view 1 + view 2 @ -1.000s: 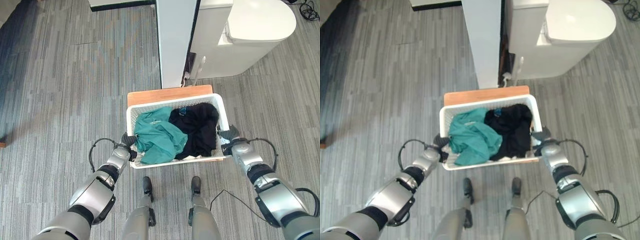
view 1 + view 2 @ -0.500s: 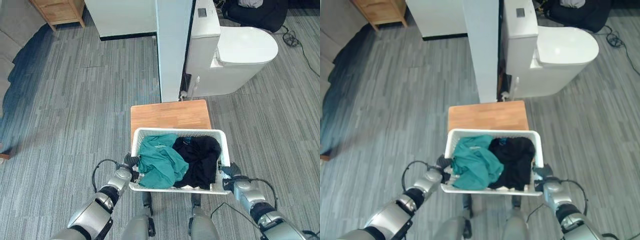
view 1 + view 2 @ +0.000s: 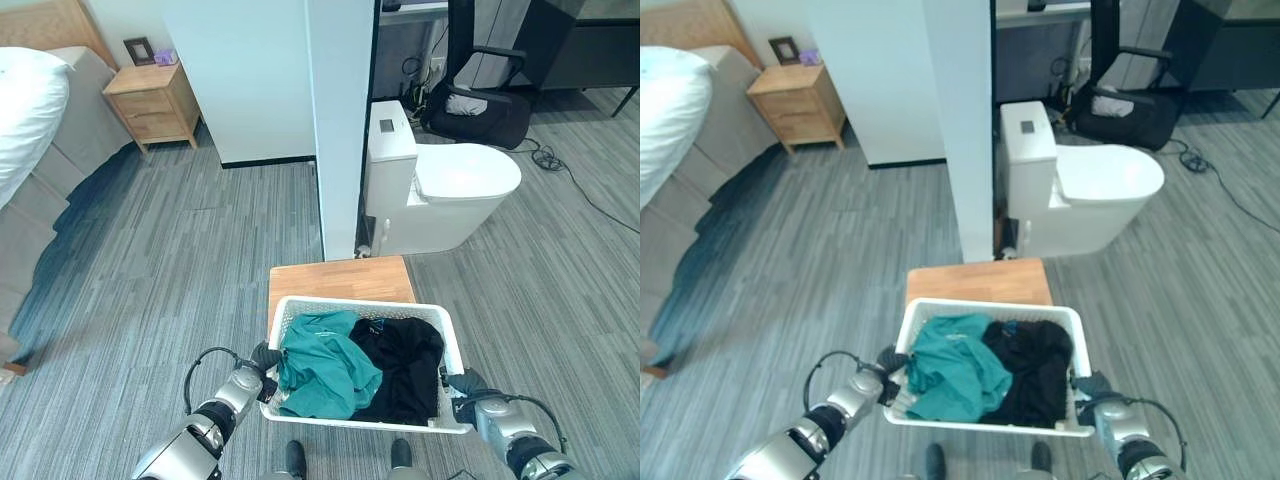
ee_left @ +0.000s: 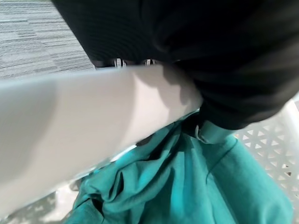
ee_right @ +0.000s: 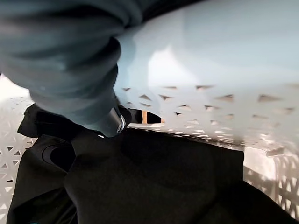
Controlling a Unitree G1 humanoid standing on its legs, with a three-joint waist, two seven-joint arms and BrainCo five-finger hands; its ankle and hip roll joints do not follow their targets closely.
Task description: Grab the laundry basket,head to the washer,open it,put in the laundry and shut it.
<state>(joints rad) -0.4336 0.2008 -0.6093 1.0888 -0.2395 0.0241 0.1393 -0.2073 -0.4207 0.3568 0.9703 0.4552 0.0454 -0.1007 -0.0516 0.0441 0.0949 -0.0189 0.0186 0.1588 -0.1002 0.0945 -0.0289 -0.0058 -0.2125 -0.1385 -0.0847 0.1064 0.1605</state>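
Grey striped carpet [image 3: 180,250] throughout. Small wooden table [image 3: 340,279] near centre, light-brown top. Just beyond it a white partition wall [image 3: 343,120] runs away from the viewer — its near end stands close to the table's far edge. Right of the wall: white toilet [image 3: 440,195], lid down, tank against the wall side. Far right, past the toilet — black office chair [image 3: 480,95] with something pale on the seat, dark cables [image 3: 565,170] trailing on the floor beside it. Far left: wooden nightstand [image 3: 155,100] with a small dark frame [image 3: 139,50] on top; bed [image 3: 30,110] with white bedding at the left edge.
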